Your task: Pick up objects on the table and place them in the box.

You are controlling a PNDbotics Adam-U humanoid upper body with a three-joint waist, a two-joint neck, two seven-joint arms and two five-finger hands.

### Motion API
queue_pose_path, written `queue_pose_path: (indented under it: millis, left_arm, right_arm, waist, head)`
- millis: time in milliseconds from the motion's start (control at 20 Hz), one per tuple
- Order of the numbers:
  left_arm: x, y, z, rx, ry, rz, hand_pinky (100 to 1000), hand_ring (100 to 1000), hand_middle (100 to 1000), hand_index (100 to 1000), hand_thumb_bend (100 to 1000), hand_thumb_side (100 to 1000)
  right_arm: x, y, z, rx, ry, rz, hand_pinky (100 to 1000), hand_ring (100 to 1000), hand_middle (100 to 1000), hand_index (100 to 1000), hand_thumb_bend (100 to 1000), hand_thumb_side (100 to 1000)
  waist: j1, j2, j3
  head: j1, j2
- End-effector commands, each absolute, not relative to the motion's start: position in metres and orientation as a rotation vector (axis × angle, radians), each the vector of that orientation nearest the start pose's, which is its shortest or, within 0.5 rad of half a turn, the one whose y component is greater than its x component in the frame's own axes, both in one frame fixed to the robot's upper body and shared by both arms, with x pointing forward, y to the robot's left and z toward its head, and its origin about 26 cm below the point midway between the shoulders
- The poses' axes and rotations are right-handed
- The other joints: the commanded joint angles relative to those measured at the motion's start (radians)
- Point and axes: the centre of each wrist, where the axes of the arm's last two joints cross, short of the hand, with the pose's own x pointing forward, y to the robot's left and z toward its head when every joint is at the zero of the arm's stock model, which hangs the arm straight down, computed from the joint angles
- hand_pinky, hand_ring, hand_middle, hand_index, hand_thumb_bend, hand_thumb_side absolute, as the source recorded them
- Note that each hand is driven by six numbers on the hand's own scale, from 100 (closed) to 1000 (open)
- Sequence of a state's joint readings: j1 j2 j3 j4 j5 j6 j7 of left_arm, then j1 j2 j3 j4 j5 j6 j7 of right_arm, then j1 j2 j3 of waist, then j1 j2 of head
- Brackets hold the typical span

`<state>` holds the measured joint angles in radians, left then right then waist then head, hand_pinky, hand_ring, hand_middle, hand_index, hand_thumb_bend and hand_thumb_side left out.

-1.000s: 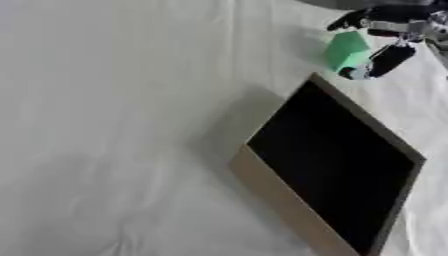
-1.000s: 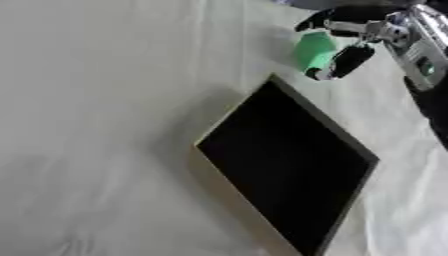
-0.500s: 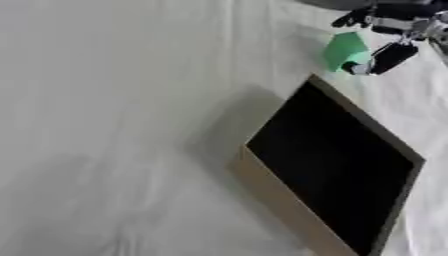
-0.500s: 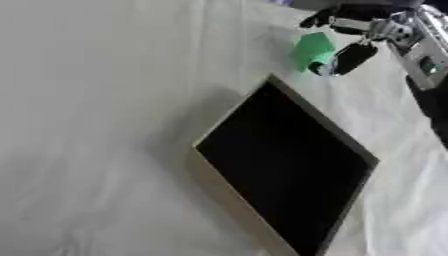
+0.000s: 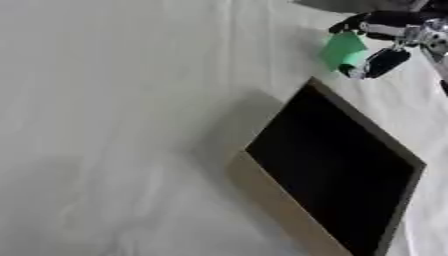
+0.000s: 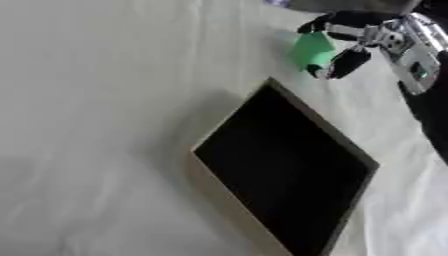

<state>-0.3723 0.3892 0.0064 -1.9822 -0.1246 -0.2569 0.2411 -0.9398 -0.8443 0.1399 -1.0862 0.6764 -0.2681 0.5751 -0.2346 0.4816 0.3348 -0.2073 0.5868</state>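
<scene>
Right hand [image 6: 363, 37], black with silver joints, enters from the upper right corner and reaches for a small green block-shaped object with a pale end [image 5: 343, 50]; dark fingers [image 5: 385, 61] curl round it, one above and one beside the lower end, but the hand is not yet clamped on it. The object rests on the cloth, tilted, its long axis running roughly down and slightly right, pale end lowest. Shallow tan cardboard box with a dark interior [image 5: 337, 172] lies askew on the white cloth-covered desk [image 5: 114, 125], one corner pointing up toward the hand. Key relation: the object, not yet held, sits just beyond that upper corner, outside the rim, not over the opening. The dark interior lies down and slightly left of the fingers. Judged: carry has not begun; the next move is to close the fingers on the object. Left hand shows in neither view.
</scene>
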Motion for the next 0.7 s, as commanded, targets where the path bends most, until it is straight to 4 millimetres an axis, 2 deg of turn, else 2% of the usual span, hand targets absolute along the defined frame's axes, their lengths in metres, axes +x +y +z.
queue_pose_path:
  millis: [50, 200, 400, 550, 600, 700]
  left_arm:
    - [0.304, 0.2659, 0.2316, -0.543, 3.512, 0.394, 549, 672, 647, 781, 100, 697]
    - [0.3039, 0.2662, 0.2314, -0.547, 3.511, 0.397, 548, 671, 646, 780, 100, 699]
    - [0.3038, 0.2662, 0.2311, -0.549, 3.512, 0.399, 548, 671, 646, 780, 100, 701]
    - [0.3038, 0.2664, 0.2311, -0.555, 3.512, 0.401, 548, 671, 645, 780, 100, 702]
    - [0.3038, 0.2663, 0.2311, -0.555, 3.512, 0.403, 548, 671, 645, 780, 100, 703]
    - [0.3038, 0.2661, 0.231, -0.555, 3.512, 0.408, 548, 671, 645, 779, 100, 707]
  right_arm:
    - [0.4206, -0.4112, 0.327, -1.087, -1.282, 1.512, 871, 920, 887, 1000, 110, 143]
    - [0.4212, -0.4123, 0.3268, -1.074, -1.293, 1.497, 838, 874, 858, 985, 100, 100]
    - [0.422, -0.4124, 0.3269, -1.058, -1.312, 1.475, 776, 815, 813, 940, 100, 100]
    - [0.4218, -0.4112, 0.3274, -1.053, -1.341, 1.462, 733, 768, 724, 889, 100, 100]
    - [0.4216, -0.4104, 0.3282, -1.058, -1.355, 1.457, 719, 747, 662, 846, 100, 100]
    - [0.421, -0.4087, 0.3298, -1.073, -1.387, 1.447, 707, 721, 614, 810, 100, 100]
  waist:
    - [0.009, -0.018, -0.001]
    - [0.009, -0.015, -0.003]
    - [0.009, -0.012, -0.003]
    - [0.01, -0.01, -0.006]
    - [0.01, -0.01, -0.006]
    - [0.011, -0.01, -0.008]
  head:
    - [-0.005, -0.016]
    - [-0.005, -0.016]
    - [-0.006, -0.017]
    - [-0.006, -0.016]
    - [-0.006, -0.017]
    - [-0.004, -0.016]
